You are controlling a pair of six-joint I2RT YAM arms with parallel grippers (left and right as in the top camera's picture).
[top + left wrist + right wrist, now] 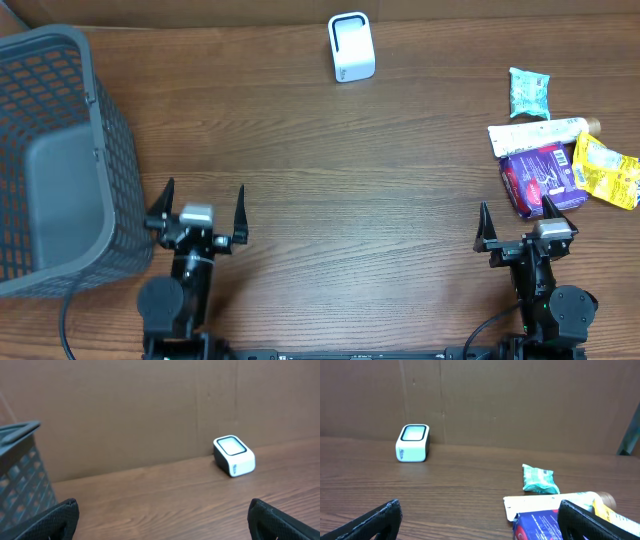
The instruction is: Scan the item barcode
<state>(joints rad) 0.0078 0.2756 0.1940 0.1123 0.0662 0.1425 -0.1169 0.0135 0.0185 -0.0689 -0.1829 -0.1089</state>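
The white barcode scanner point(351, 47) stands at the back of the table, also seen in the left wrist view point(234, 455) and the right wrist view point(413, 442). Items lie at the right: a teal packet point(528, 92), a white tube point(540, 133), a purple package point(540, 180) and a yellow packet point(607, 170). My right gripper point(515, 215) is open just in front of the purple package point(540, 527), its right finger overlapping it in view. My left gripper point(204, 190) is open over bare wood at the front left, holding nothing.
A large grey mesh basket point(50, 160) fills the left side, close beside the left gripper point(162, 510). A cardboard wall runs along the back edge behind the scanner. The teal packet point(538, 479) and white tube point(550, 502) lie ahead of the right gripper point(479, 510).
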